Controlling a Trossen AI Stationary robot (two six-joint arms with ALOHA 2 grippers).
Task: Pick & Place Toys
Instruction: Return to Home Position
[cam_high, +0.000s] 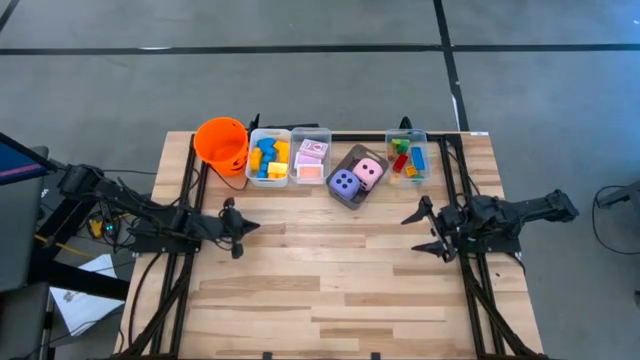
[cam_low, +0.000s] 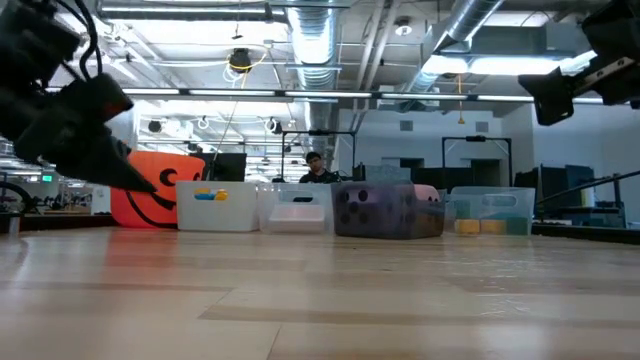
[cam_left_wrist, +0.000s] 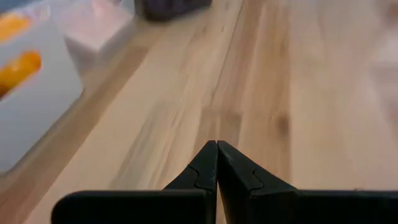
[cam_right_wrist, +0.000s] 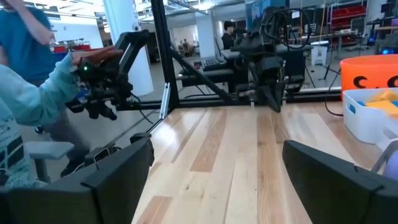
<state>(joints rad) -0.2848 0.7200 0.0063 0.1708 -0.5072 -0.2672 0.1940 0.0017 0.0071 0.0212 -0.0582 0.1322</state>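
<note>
Along the table's far edge stand an orange bucket (cam_high: 222, 141), a clear bin of blue, yellow and orange blocks (cam_high: 268, 157), a bin of pink-and-white cards (cam_high: 310, 157), a dark tray with the purple die (cam_high: 345, 183) and the pink die (cam_high: 369, 172), and a bin of green, red, blue and orange blocks (cam_high: 407, 157). My left gripper (cam_high: 245, 228) is shut and empty at mid-left, above the bare wood, as its wrist view (cam_left_wrist: 216, 149) shows. My right gripper (cam_high: 420, 228) is open and empty at mid-right, with bare wood between its fingers in its wrist view (cam_right_wrist: 214, 165).
The wooden table (cam_high: 330, 290) has free room across its middle and near half. The bins and bucket line the far edge. A person in a light blue sleeve (cam_right_wrist: 25, 93) is beyond the table's left side in the right wrist view.
</note>
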